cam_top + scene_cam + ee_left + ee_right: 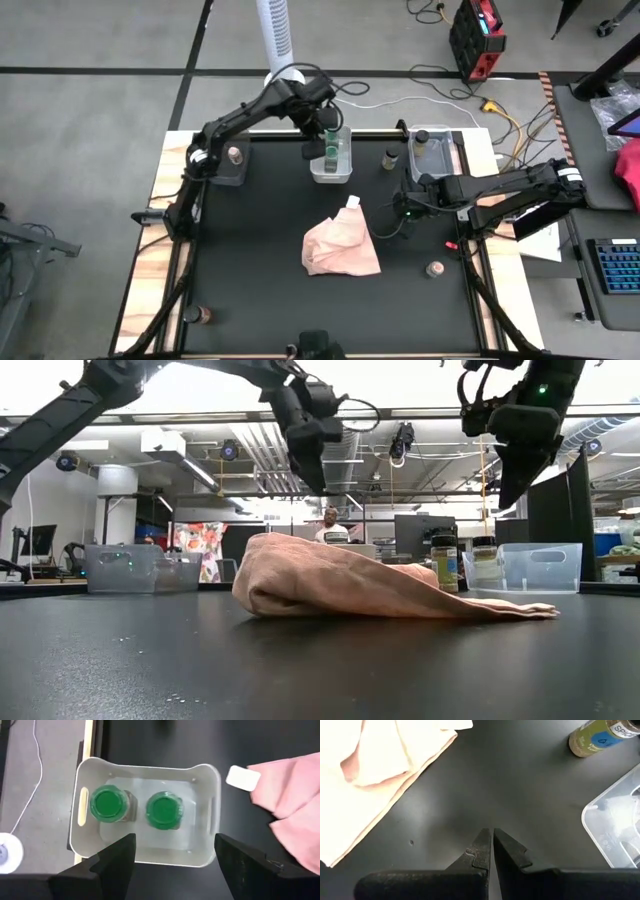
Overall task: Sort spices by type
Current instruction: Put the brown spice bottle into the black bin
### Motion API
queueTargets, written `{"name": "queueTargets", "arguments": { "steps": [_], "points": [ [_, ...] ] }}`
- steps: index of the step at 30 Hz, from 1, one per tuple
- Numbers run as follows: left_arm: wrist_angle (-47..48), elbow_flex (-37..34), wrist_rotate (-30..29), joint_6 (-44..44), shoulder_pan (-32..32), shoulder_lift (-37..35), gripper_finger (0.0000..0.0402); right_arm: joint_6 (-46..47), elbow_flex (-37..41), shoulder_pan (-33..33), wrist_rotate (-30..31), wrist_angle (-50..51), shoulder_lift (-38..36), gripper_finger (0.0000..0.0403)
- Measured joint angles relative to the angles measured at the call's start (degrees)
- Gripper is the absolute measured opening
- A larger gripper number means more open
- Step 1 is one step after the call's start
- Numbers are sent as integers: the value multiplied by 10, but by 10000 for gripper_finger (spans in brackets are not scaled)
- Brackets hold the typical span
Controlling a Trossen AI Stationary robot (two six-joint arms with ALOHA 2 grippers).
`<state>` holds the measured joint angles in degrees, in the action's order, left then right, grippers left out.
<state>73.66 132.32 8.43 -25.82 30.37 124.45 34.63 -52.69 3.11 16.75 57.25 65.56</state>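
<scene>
Two green-lidded spices point(135, 810) inside clear bin point(212, 775), walls close around.

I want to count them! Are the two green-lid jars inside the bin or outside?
Inside. Both green-lid jars stand upright, side by side, within the bin.

"SPIC" on spice jar point(600, 736) label

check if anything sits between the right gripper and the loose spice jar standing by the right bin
Nothing visible does. The right gripper, shut and empty, hangs over bare mat, and the jar stands farther back with only black mat between them. The pink cloth lies off to the side, out of that line.
</scene>
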Motion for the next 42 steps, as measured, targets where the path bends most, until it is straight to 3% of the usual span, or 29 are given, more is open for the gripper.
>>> {"name": "queueTargets", "arguments": {
  "steps": [6, 10, 19, 25, 32, 37, 42],
  "points": [
    [8, -26, 0, 15, -28, -49, 254, -22, 0, 0, 0, -37, 0, 12],
    [-21, -94, 2, 31, -51, -107, 254, -24, 2, 0, 1, -57, 0, 12],
    [-267, -453, -25, 152, -141, -358, 254, -15, 16, 0, 13, -75, 0, 12],
    [-403, -650, -171, 231, -269, -503, 254, -13, 18, 0, 13, -95, 0, 12],
    [-541, -793, -391, 297, -445, -614, 254, -7, 27, 1, 15, -145, 0, 12],
    [-665, -876, -519, 290, -551, -648, 254, 50, 51, 24, 140, -227, 0, 12],
    [-687, -910, -632, 288, -591, -655, 254, 65, 51, 29, 221, -243, 0, 12]
  ]
}}
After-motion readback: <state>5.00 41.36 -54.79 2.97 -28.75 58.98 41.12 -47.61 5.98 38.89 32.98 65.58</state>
